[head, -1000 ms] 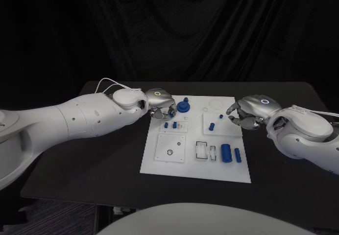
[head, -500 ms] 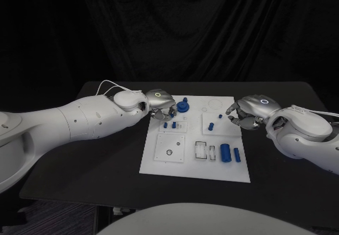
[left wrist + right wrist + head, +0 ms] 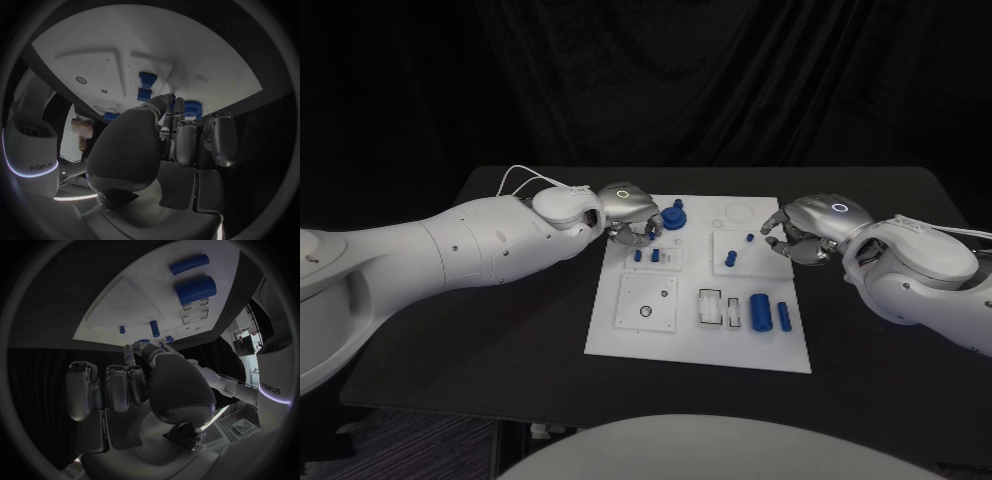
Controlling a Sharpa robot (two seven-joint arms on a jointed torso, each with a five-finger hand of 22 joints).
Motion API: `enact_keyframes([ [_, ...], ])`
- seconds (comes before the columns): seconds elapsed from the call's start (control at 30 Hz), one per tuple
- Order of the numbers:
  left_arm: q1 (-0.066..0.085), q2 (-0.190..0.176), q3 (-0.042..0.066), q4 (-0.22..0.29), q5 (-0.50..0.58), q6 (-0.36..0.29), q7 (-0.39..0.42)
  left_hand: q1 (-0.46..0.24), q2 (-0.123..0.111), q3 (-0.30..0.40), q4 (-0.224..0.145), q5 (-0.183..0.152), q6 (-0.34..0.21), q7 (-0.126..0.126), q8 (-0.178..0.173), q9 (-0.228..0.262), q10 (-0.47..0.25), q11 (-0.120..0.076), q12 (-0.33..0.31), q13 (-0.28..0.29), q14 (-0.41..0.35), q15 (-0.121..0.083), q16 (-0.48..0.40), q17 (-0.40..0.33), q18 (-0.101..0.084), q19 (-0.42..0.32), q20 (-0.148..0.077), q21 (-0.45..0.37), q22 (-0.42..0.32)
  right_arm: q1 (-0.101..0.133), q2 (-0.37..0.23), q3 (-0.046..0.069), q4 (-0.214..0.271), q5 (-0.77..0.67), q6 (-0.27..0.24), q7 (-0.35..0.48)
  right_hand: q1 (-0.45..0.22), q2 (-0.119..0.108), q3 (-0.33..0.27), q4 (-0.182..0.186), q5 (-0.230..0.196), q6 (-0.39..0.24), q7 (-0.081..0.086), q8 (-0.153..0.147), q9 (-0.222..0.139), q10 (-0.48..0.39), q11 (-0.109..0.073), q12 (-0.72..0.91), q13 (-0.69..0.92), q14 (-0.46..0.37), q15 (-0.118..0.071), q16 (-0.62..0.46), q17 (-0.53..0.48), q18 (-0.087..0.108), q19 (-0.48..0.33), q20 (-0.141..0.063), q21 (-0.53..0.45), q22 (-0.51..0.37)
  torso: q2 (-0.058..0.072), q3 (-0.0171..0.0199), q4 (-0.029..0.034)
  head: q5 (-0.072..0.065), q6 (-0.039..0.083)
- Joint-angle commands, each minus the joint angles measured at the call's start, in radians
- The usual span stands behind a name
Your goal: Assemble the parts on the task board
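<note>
large blue cylinder (image 3: pixel 762 311) lies lengthwise along the task board (image 3: pixel 689 340); both hands' grips unclear.

The word "sharpa" is seen printed in pale letters on a white arm casing (image 3: pixel 273 388) in the right wrist view, beside the right robot hand (image 3: pixel 169 390) and just above a glowing band. The same word is seen upside down on a white casing (image 3: pixel 39 167) in the left wrist view, beside the left robot hand (image 3: pixel 134 150) and again close to a lit band. No other text, number or sign can be read.
</note>
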Motion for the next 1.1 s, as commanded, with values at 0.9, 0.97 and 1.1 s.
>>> enact_keyframes([
  [0.9, -0.006, 0.01, 0.0, -0.012, -0.003, 0.04, 0.008, -0.026, -0.014, -0.002, 0.011, -0.107, -0.15, -0.057, -0.053, -0.04, -0.004, 0.01, -0.052, -0.032, -0.027, 0.011, -0.023, -0.035, -0.007, -0.026, 0.005, -0.036, 0.17, -0.004, 0.001, 0.001, 0.001, -0.003, 0.004, -0.013, -0.004, 0.004, 0.008, -0.001, 0.003, 0.005, -0.002, -0.003, -0.001, 0.044, -0.005, -0.002, 0.179, 0.082, -0.006, -0.002, 0.148, 0.003, 0.054, -0.007, -0.004, 0.228, 0.0, -0.0001, 0.0003, 0.0, 0.0],
  [0.97, -0.007, 0.009, 0.0, -0.012, -0.003, 0.032, 0.012, -0.032, -0.018, -0.002, 0.02, -0.123, -0.187, -0.071, -0.053, -0.056, -0.014, 0.013, -0.062, -0.038, -0.03, 0.013, -0.024, -0.04, -0.006, -0.028, 0.006, -0.041, 0.169, -0.004, 0.001, 0.001, 0.001, -0.003, 0.005, -0.013, -0.003, 0.003, 0.009, -0.001, 0.002, 0.006, -0.002, -0.003, -0.001, 0.044, -0.005, -0.003, 0.179, 0.082, -0.006, -0.002, 0.149, 0.003, 0.054, -0.007, -0.004, 0.228, 0.0, -0.0005, 0.0002, 0.0, 0.0],
  [1.1, -0.007, 0.008, 0.0, -0.013, -0.003, 0.029, 0.014, -0.038, -0.027, -0.004, 0.033, -0.139, -0.219, -0.085, -0.049, -0.073, -0.041, 0.021, -0.082, -0.049, -0.041, 0.019, -0.034, -0.058, -0.003, -0.038, 0.008, -0.059, 0.164, -0.004, 0.001, 0.001, 0.001, -0.003, 0.007, -0.014, -0.003, 0.003, 0.009, -0.002, 0.002, 0.006, -0.002, -0.003, -0.001, 0.044, -0.005, -0.003, 0.179, 0.082, -0.006, -0.002, 0.149, 0.003, 0.054, -0.007, -0.004, 0.228, 0.001, -0.0002, 0.0009, 0.001, 0.0],
])
